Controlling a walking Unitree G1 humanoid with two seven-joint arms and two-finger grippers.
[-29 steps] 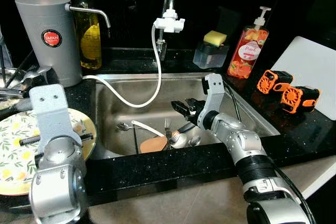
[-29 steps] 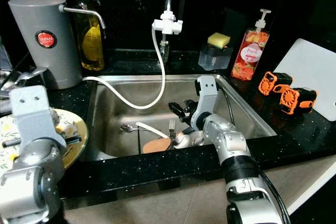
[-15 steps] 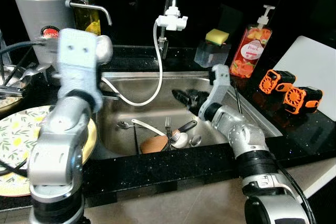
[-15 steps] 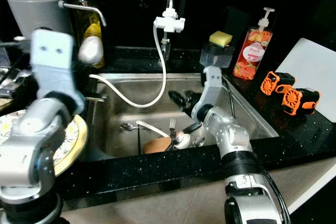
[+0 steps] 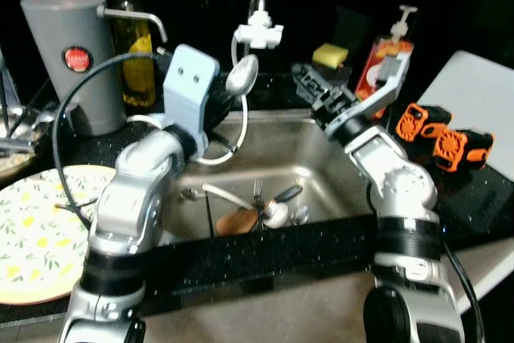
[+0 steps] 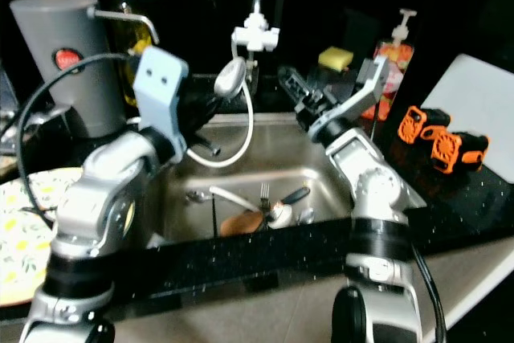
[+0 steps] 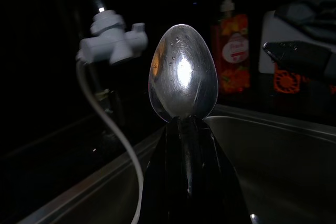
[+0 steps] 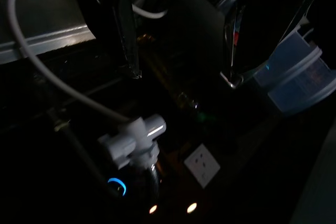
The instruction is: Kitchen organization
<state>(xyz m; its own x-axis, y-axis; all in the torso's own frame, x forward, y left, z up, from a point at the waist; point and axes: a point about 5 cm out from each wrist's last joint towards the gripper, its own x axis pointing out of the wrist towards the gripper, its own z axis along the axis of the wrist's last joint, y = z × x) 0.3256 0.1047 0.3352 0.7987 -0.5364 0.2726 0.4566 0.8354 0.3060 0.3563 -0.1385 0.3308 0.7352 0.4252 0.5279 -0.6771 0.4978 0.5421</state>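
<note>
One spoon (image 7: 182,80) is pinched tight in the left gripper (image 5: 227,92), held up over the sink (image 5: 321,150); the right gripper (image 5: 309,84) is raised by the faucet (image 5: 257,30), fingers apart, holding nothing.

Little lettering can be made out here. The tall grey cylindrical water dispenser (image 5: 71,58), standing on the black speckled bench (image 5: 265,248) at about ten o'clock from the steel sink (image 5: 321,162), carries a round red badge (image 5: 77,59) with pale lettering; the motion blur makes the words unreadable. The orange pump bottle of hand soap (image 7: 230,53), at about one o'clock from the sink, has a white oval label (image 7: 231,52) with a short word in red script, too small and dim to spell out with confidence. No other letters, numbers or signs can be read anywhere else.
</note>
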